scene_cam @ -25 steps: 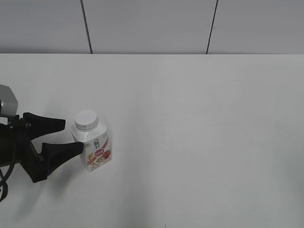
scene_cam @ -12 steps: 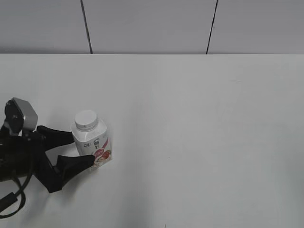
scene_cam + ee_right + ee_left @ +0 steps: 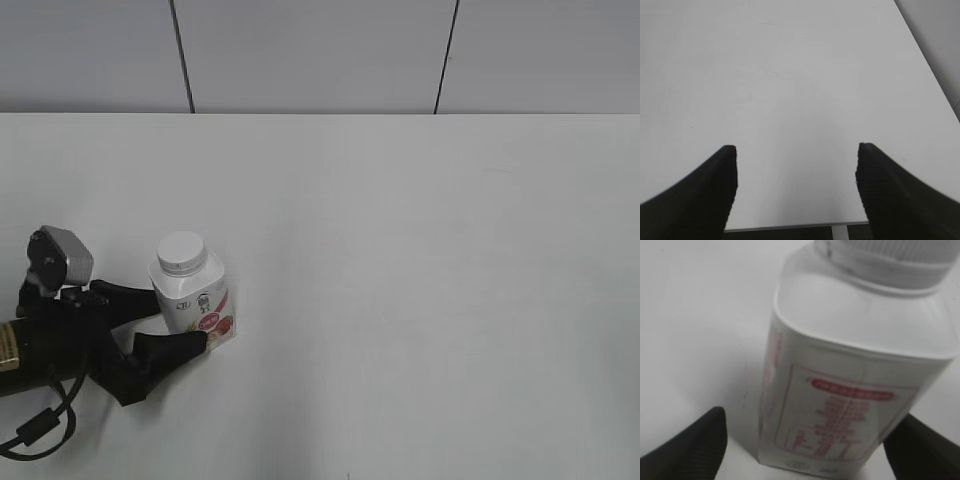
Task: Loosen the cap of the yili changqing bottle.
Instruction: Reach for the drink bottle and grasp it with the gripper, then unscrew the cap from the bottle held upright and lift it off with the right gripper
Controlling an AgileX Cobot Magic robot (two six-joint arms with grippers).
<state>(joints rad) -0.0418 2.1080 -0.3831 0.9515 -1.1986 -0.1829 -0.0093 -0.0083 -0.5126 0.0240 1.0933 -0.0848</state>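
The yili changqing bottle [image 3: 195,300] stands upright at the left of the white table, white with a pink-red label. Its white cap [image 3: 181,252] sits on the neck. My left gripper [image 3: 165,322] is open, its two black fingers on either side of the bottle's lower body. In the left wrist view the bottle [image 3: 850,385] fills the frame between the fingertips [image 3: 805,447], with the ribbed cap [image 3: 890,262] at the top edge. My right gripper [image 3: 796,172] is open and empty over bare table; it does not show in the exterior view.
The white table [image 3: 420,260] stretches to the right of the bottle. A grey panelled wall [image 3: 320,55] stands behind it. The table's edge [image 3: 790,227] shows just under my right gripper.
My left gripper has moved right and lower, and its open fingers now straddle the bottle's lower body. The bottle has stayed in place.
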